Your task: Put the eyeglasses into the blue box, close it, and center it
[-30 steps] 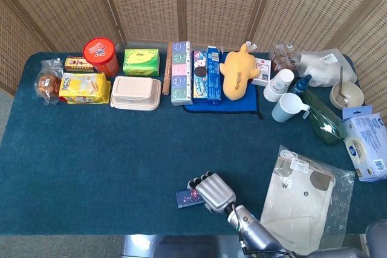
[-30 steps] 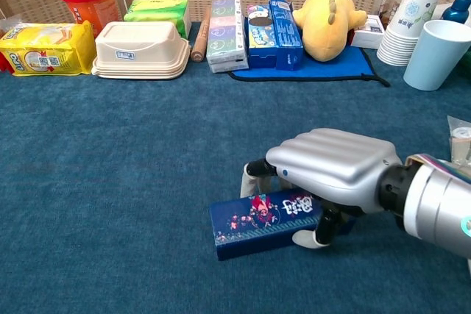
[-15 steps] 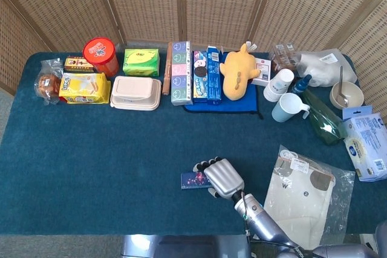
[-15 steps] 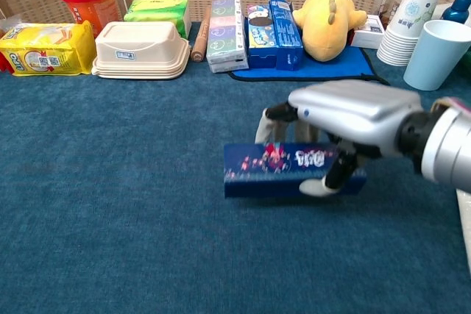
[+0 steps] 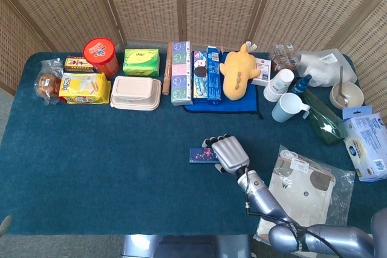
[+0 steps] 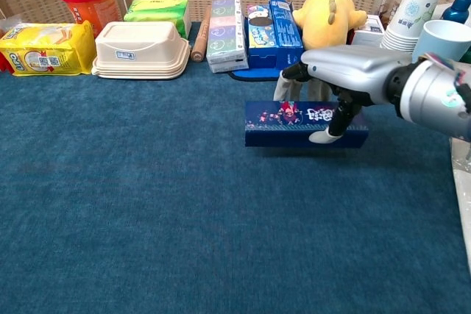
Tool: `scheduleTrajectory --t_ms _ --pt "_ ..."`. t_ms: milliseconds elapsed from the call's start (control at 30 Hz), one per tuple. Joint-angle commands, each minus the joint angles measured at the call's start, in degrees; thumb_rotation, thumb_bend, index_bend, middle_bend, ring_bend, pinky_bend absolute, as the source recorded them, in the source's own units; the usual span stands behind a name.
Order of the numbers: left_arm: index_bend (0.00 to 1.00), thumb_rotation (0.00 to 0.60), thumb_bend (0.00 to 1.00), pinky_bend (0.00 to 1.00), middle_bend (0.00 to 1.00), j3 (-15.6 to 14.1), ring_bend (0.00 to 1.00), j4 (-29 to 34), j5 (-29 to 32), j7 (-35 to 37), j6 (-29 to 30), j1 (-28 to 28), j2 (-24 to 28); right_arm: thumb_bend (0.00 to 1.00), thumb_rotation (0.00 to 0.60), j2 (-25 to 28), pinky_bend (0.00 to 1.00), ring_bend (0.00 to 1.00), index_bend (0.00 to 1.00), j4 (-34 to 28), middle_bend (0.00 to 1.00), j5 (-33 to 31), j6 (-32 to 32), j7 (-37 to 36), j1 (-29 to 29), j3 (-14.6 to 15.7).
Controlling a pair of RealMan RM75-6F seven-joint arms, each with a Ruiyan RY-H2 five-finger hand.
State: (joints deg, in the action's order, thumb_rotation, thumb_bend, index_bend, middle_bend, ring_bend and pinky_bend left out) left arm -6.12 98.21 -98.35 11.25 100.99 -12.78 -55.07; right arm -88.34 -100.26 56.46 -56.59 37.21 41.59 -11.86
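Note:
The blue box (image 6: 291,123) is a long, dark blue case with a printed lid, and it is closed. My right hand (image 6: 346,75) grips it from above, thumb on its near side and fingers over its far side. In the head view the same blue box (image 5: 202,155) pokes out to the left of my right hand (image 5: 230,153), near the middle of the green table (image 5: 109,161). The eyeglasses are not visible. Only a tip of my left hand shows, at the head view's lower left edge.
A row of goods lines the table's back: red tin (image 5: 100,55), yellow packet (image 5: 84,87), beige lunch box (image 5: 136,92), tissue packs (image 5: 181,72), yellow plush (image 5: 237,70), cups (image 5: 289,107). A bagged white cloth (image 5: 302,191) lies right of my right hand.
My right hand has carried the blue box away from the table's front edge, further back and slightly right, toward the table's middle. The box now sits level in its grip.

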Motion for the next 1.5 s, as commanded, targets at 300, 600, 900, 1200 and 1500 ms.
scheduleTrajectory --t_ms 300,600,900,1200,1500 --pt "0.04 0.600 0.28 0.00 0.01 0.66 0.00 4.08 1.36 -4.08 -3.55 2.02 0.17 0.21 0.600 0.17 0.21 0.11 0.07 2.36 0.17 -3.78 0.80 0.76 3.39 -0.35" --pt "0.04 0.600 0.28 0.00 0.00 2.39 0.00 8.75 4.23 -10.08 -8.06 5.05 1.18 0.22 0.600 5.89 0.21 0.09 0.02 -3.76 0.15 0.25 -2.87 -1.41 1.76 0.56" --pt "0.04 0.600 0.28 0.00 0.00 4.83 0.00 10.64 10.92 -16.34 -15.21 9.38 2.32 0.24 0.600 13.41 0.21 0.14 0.15 -9.78 0.22 9.42 -15.02 -2.30 -6.75 5.98" --pt "0.05 0.600 0.28 0.00 0.01 7.60 0.00 12.38 17.61 -20.50 -18.83 12.61 0.76 0.26 0.600 16.17 0.21 0.16 0.24 -8.69 0.26 15.03 -28.69 0.22 -17.20 11.19" --pt "0.05 0.600 0.28 0.00 0.02 8.15 0.00 14.89 20.77 -26.58 -19.51 14.04 -0.66 0.27 0.600 17.33 0.20 0.17 0.28 -9.18 0.27 17.47 -37.57 -2.11 -26.69 14.50"
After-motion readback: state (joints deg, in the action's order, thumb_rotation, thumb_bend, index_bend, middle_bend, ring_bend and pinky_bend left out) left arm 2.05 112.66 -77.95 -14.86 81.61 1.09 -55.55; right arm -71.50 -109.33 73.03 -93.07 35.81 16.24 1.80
